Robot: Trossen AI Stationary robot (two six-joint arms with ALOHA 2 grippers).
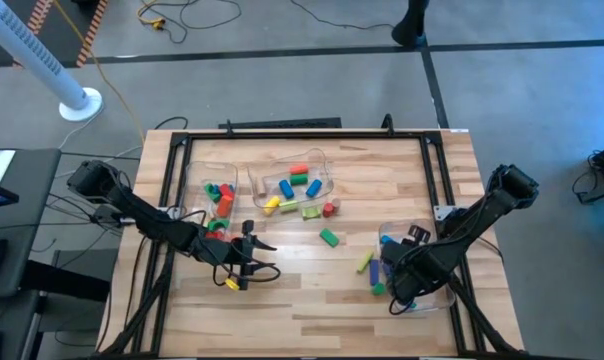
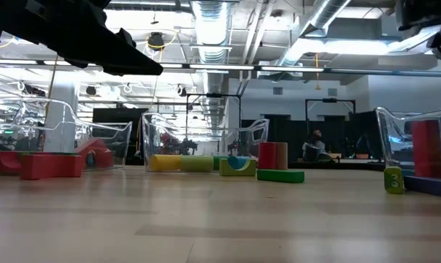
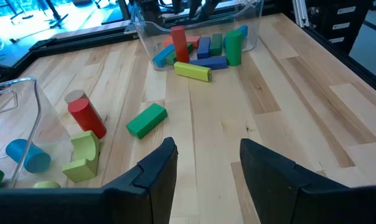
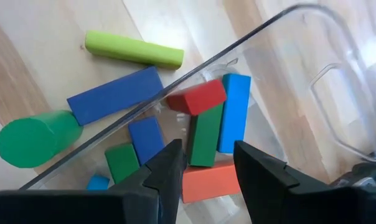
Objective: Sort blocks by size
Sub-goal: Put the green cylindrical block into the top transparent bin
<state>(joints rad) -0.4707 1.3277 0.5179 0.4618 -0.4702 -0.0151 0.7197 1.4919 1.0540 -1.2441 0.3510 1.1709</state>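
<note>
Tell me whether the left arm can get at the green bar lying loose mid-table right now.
Probably yes. The left end effector hangs open and empty, facing the green bar, with bare wood between them; the red cylinder lies off to one side.

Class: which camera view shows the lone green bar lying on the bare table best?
The left wrist view: the green bar lies close, unobstructed, beyond the open left claw. The high view shows it small; the low view shows only its side; the right wrist view misses it.
</note>
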